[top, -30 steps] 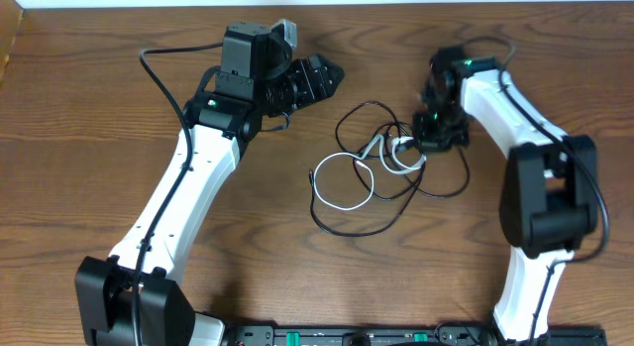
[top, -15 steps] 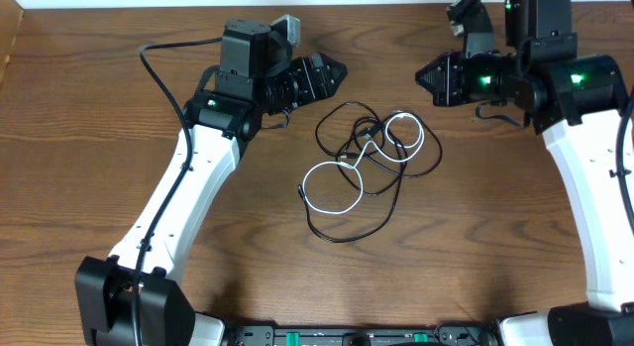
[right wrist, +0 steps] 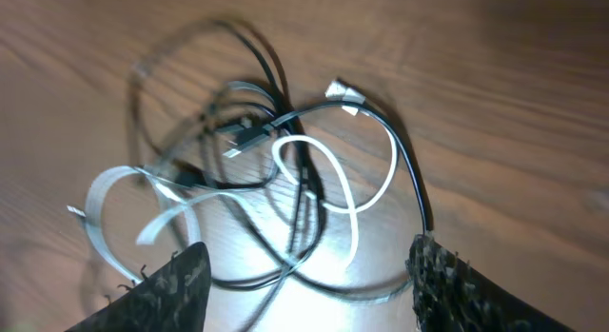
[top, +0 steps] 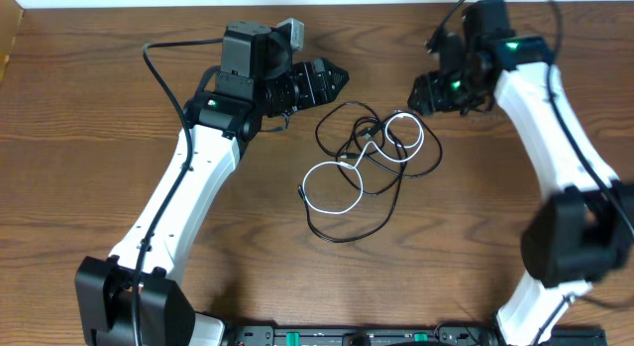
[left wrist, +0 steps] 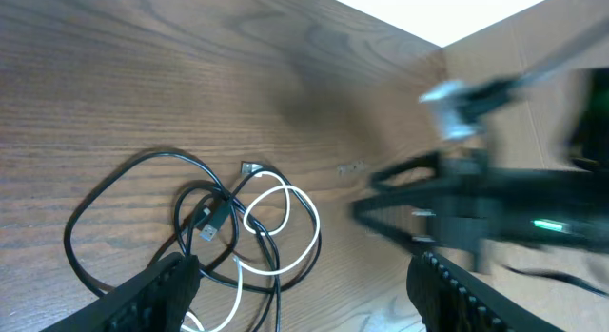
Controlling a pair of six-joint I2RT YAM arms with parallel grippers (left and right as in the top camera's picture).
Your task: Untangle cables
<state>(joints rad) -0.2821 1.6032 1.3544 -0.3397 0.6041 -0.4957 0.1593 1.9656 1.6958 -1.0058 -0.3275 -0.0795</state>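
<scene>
Brown wood-grain table (top: 89, 108) fills the scene, with a pale wall strip along its far edge. Left fingers (left wrist: 157, 294) are spread wide and hold nothing. They hang above the table just behind the cable heap. Right fingers (right wrist: 176, 284) are also spread wide and empty, raised over the heap's far right side.

Both cables lie together on the table between the two arms, not yet separated. The white cable (top: 305, 187) forms a round ring at the near left and smaller loops at the far right. The black cable (right wrist: 411, 175) winds through those loops and sweeps a larger arc around them. A small metal plug (right wrist: 343, 87) sticks out at the heap's edge.

Seen from overhead, the heap's long axis runs diagonally, from near left to far right, pointing toward the right fingers.

The step in hand looks like choosing a fresh grasp. The next move probably calls for one arm to pinch the white ring where it lies clearest. The other arm could pin or lift the black cable, and the two would then draw apart along that diagonal.
</scene>
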